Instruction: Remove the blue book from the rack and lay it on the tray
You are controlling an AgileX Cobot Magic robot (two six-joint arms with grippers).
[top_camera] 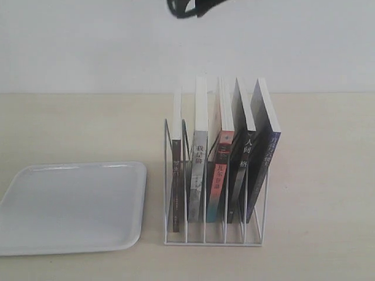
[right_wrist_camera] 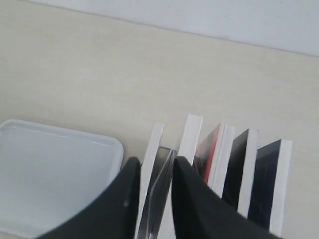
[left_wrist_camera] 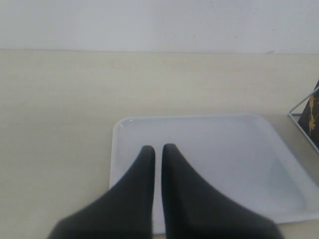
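Exterior view: rack (top_camera: 211, 242) holds five books (top_camera: 199, 158), blue book (top_camera: 265, 167) rightmost; tray (top_camera: 70, 205) alongside.

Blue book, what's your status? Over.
Left gripper nearly shut, empty, short of tray. Right gripper open, high above rack. Blue book upright in end slot. Black-spined book close beside.

Both the left gripper (left_wrist_camera: 158, 148) and right gripper (right_wrist_camera: 153, 162) are tapered matte black.
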